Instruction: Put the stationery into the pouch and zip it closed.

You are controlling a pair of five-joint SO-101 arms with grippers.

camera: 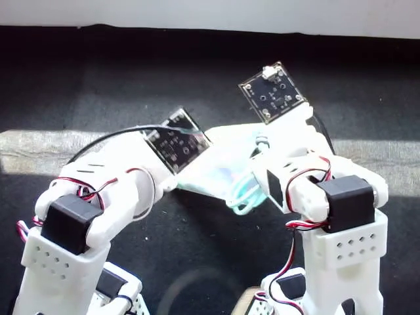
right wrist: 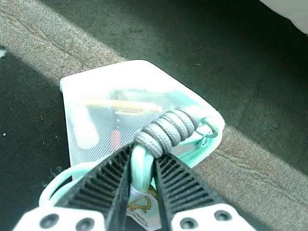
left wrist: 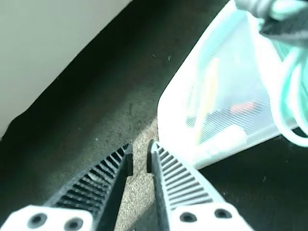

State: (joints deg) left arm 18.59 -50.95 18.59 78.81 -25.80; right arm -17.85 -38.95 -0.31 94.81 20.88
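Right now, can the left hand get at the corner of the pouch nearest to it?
Probably yes. The pouch lies just beside the left hand on the table, nothing between them; the right hand grips only its strap.

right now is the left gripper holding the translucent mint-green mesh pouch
No, the left gripper hangs empty over the dark mat beside the pouch.
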